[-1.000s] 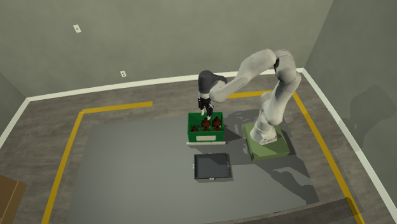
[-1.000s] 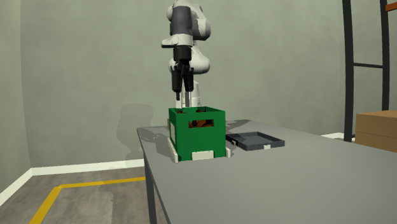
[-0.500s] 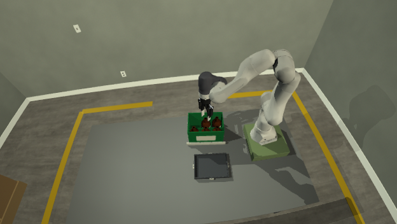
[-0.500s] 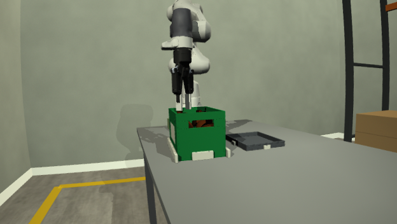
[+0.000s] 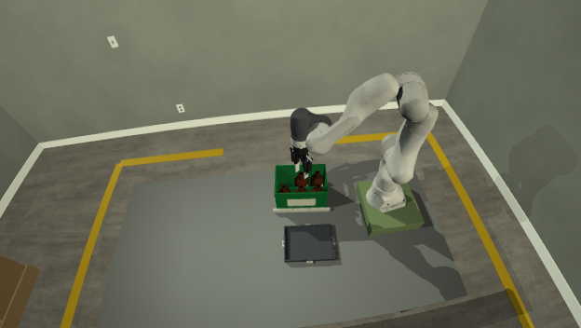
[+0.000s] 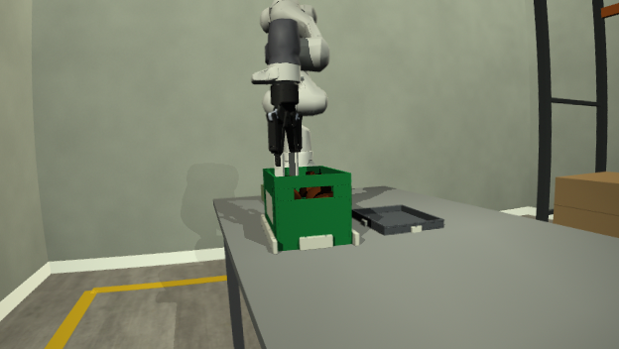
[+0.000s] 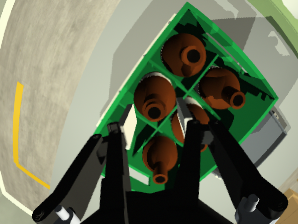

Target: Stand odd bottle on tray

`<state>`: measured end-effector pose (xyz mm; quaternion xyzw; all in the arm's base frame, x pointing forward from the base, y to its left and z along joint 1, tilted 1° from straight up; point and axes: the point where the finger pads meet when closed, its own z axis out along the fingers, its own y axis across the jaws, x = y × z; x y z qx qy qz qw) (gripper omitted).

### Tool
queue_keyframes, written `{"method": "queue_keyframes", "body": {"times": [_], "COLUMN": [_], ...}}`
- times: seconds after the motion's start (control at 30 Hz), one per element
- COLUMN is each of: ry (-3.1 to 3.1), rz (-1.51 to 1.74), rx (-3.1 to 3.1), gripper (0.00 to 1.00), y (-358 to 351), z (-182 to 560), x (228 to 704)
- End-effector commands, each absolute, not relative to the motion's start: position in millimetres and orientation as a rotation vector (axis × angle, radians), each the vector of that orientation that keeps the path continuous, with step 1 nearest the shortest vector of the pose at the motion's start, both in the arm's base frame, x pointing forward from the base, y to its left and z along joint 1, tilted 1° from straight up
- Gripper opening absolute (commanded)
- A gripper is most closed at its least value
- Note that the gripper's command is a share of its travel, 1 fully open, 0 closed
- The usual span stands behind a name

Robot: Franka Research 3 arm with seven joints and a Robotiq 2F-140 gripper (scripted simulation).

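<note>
A green crate (image 5: 302,193) stands on the grey table and holds several brown bottles upright; it also shows in the side view (image 6: 309,208). In the wrist view the bottles (image 7: 185,56) sit in the crate's cells. My gripper (image 7: 156,110) points straight down at the crate, with its fingertips at rim height (image 6: 286,169). The fingers stand partly apart on either side of one bottle's neck (image 7: 160,157), above it, with nothing gripped. The dark grey tray (image 5: 311,243) lies flat and empty in front of the crate.
The robot's green base block (image 5: 393,210) stands right of the crate. White stops (image 6: 315,242) line the crate's foot. A brown box (image 6: 587,203) and a black rack (image 6: 570,99) stand at the far right.
</note>
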<state>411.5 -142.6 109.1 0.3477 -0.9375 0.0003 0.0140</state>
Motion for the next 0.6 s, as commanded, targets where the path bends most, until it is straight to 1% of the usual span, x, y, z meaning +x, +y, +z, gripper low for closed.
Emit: {"method": "queue_keyframes", "body": {"times": [0.0, 0.57], "ry": [-2.925, -2.925], "rz": [0.006, 0.006], "rx": [1.090, 1.090], "gripper": [0.44, 0.44], "y": [-143.9, -144.0], "z": [104.6, 93.1], "x": [413.7, 413.5]}}
